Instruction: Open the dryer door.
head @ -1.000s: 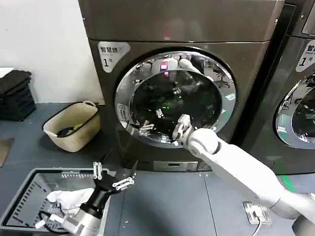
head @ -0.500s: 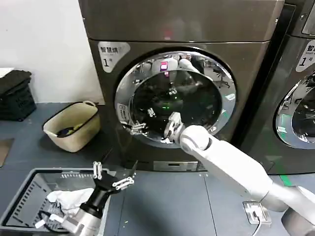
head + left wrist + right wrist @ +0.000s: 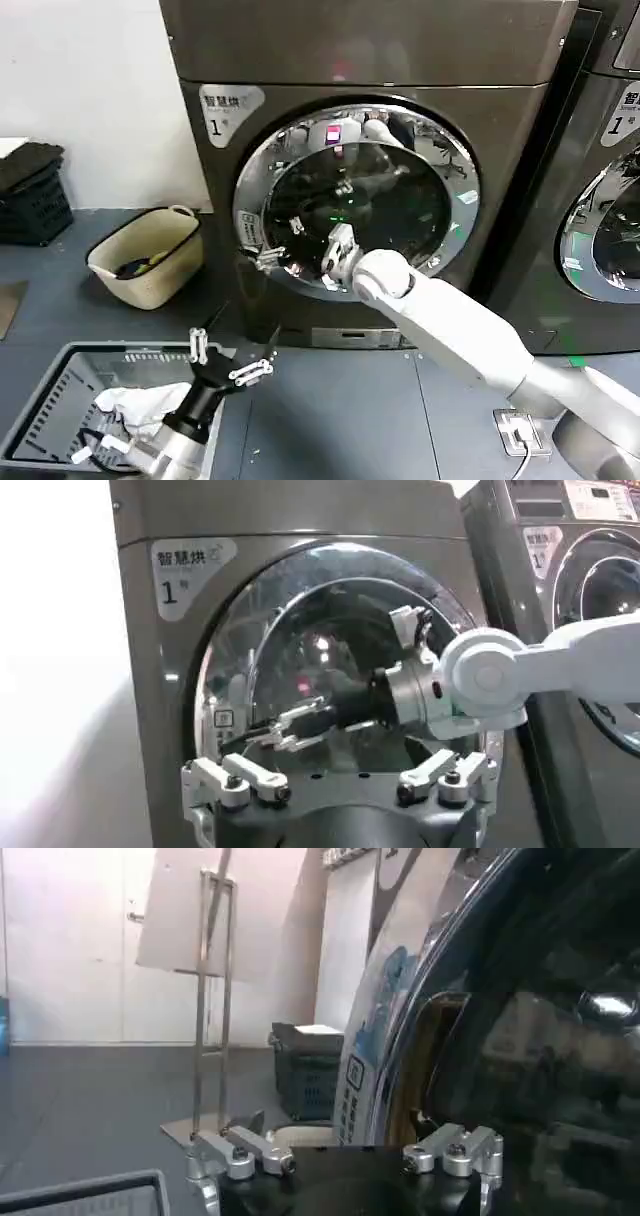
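The door [image 3: 357, 195] looks shut or barely ajar, so the opening is mostly left: the right gripper [image 3: 265, 258], fingers spread, sits at its left chrome edge, while the left gripper [image 3: 228, 358] idles open, low and well apart.

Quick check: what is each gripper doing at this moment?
Left gripper: open, empty, low above the grey basket.
Right gripper: open, empty, at the left rim of the dryer door.

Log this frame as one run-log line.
task: open dryer door | right gripper: open, at left edge of round chrome-ringed dark-glass dryer door | left gripper: open, low over grey basket | door: looks shut
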### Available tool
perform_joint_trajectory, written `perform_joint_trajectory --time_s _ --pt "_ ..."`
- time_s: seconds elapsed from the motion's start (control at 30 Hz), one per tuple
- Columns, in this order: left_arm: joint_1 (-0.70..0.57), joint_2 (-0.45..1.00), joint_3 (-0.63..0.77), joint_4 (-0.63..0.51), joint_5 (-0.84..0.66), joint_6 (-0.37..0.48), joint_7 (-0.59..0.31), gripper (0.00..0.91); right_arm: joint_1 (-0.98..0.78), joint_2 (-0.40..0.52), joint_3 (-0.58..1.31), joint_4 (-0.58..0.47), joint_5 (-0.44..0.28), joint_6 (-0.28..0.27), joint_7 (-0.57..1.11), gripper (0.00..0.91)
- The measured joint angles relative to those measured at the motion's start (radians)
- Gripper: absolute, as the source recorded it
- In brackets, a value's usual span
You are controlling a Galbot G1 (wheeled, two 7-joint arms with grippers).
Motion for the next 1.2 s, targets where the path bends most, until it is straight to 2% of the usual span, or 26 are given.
perform_joint_trajectory --time_s 0.63,1.0,1.2 --pt "-0.002 0.0 -0.001 0.004 -0.003 -0.001 0.001 0.907 0.016 0.054 -0.022 -0.053 -0.002 0.0 -0.038 0.907" --pt "0.0 0.004 -0.006 -0.001 -0.016 0.002 0.004 0.907 0.017 0.026 -0.038 -0.008 0.01 -0.003 -0.072 0.907" --pt "0.017 0.004 -0.018 -0.016 -0.029 0.007 0.011 0.907 0.004 -0.01 -0.042 0.052 0.031 -0.005 -0.076 0.907"
